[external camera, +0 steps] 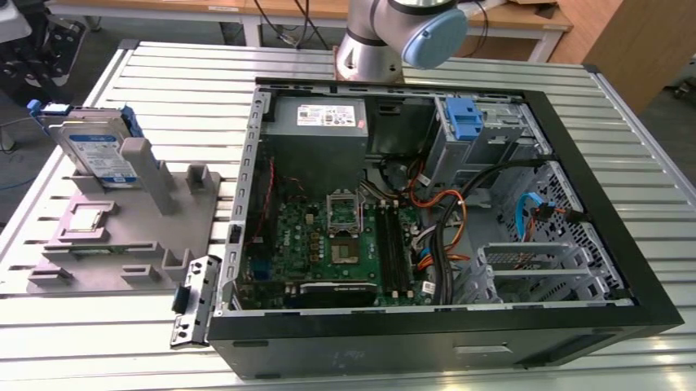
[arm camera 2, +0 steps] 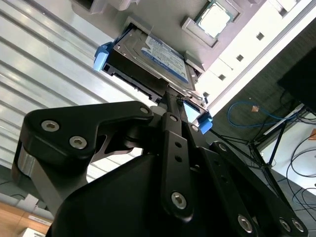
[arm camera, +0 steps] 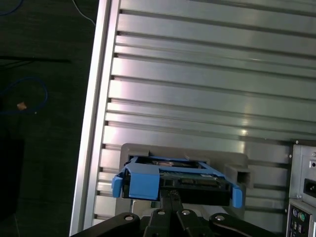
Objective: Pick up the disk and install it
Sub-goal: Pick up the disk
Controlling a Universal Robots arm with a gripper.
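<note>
While the grey-and-blue robot arm (external camera: 392, 41) rises out of the top of the exterior view, the disk (external camera: 96, 151), a flat silver-grey hard drive with a white-and-blue label and a blue plastic carrier frame, stands on edge at the upper part of the exterior view's left. It sits in a slot of a grey plastic fixture block (external camera: 120, 236), which lies on the slatted aluminium table (external camera: 609, 106). A small square silver processor chip (external camera: 87, 220) rests in a pocket of the same block, nearer the camera than the disk.

From where I stand, the big open black computer case (external camera: 435, 342) takes up the middle and the exterior view's right, lying on its side with its green motherboard (external camera: 326, 244) exposed. A grey power-supply box (external camera: 321, 122) sits at its far wall, and a blue plastic latch (external camera: 465, 122) shows in the drive bay beside it.

In both wrist views the black gripper (arm camera: 170, 191) (arm camera 2: 172, 98) points at the disk (arm camera: 173, 177) (arm camera 2: 160, 54). Its jaws look pressed together, pinching nothing, and its tips line up with the middle of the disk's edge.
</note>
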